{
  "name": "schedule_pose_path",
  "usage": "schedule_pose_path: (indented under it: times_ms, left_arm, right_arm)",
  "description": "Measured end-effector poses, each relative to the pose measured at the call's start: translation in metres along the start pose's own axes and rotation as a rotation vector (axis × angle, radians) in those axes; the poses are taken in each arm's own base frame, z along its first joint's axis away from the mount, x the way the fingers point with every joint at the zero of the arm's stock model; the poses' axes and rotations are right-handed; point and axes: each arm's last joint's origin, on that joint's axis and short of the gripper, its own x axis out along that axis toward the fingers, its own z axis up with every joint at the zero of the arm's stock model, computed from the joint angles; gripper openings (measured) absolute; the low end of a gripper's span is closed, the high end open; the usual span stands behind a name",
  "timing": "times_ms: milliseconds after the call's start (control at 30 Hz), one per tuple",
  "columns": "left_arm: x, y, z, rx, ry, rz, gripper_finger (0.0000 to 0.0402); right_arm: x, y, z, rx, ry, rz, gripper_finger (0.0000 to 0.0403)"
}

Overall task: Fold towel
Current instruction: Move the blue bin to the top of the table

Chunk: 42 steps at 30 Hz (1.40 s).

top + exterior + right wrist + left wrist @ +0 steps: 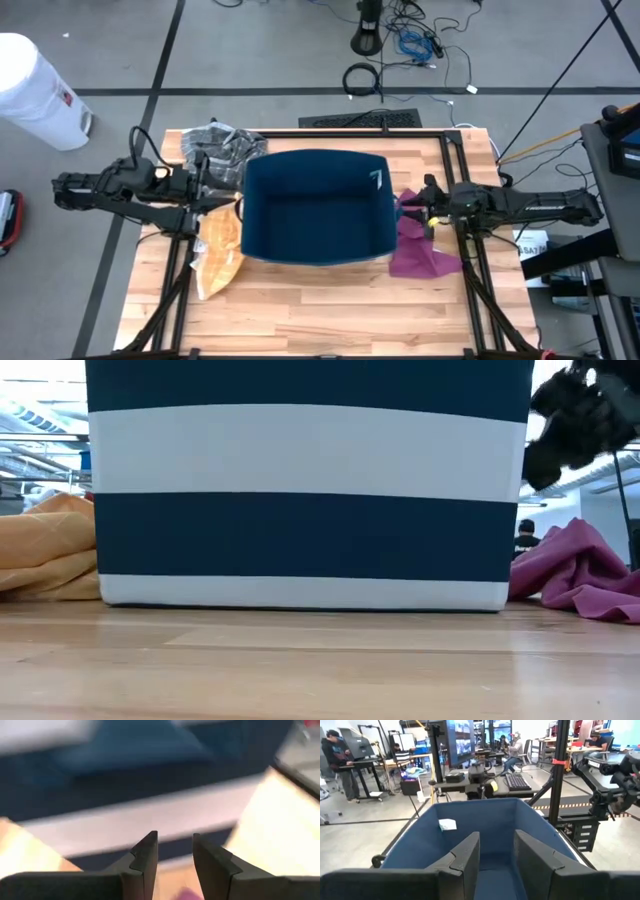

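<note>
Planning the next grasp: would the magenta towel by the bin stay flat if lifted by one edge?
Probably not. The magenta towel lies crumpled in soft folds beside the bin, so it looks floppy and would likely drape. It seems thin, likely light.

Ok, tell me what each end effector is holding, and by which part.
Nothing. The left end effector stands open over the near edge of the blue bin, and the right end effector is open by the magenta cloth, with nothing between its fingers.
</note>
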Motion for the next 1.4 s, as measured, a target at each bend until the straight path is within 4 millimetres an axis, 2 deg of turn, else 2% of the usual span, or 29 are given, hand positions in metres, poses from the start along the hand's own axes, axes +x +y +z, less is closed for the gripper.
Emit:
schedule_pose_path:
  times_ms: [233,400,533,700,933,1100,1400]
  left_arm:
    - [0.0,0.0,0.002,0.027,-0.021,0.008,0.0128]
    - [0.0,0.0,0.002,0.047,-0.019,0.009,0.0128]
    - [0.0,-0.001,-0.002,0.029,0.022,-0.037,0.0128]
    - [-0.001,-0.007,-0.007,-0.1,0.076,-0.21,0.0128]
    - [-0.003,-0.017,-0.013,-0.206,0.157,-0.332,0.0128]
    - [0.002,-0.026,-0.025,-0.287,0.327,-0.345,0.0128]
    - [0.029,-0.053,-0.053,-0.371,0.562,-0.383,0.0128]
  right_arm:
    - [-0.031,0.005,0.05,-0.067,-0.256,0.009,0.011]
    - [-0.051,0.015,0.08,-0.127,-0.463,0.193,0.011]
    - [-0.063,0.023,0.094,-0.135,-0.501,0.355,0.011]
    - [-0.061,0.031,0.096,-0.085,-0.403,0.535,0.011]
    - [-0.045,0.048,0.092,-0.03,-0.228,0.702,0.011]
    - [-0.034,0.058,0.082,0.035,-0.062,0.75,0.011]
    - [-0.016,0.075,0.065,0.137,0.194,0.735,0.011]
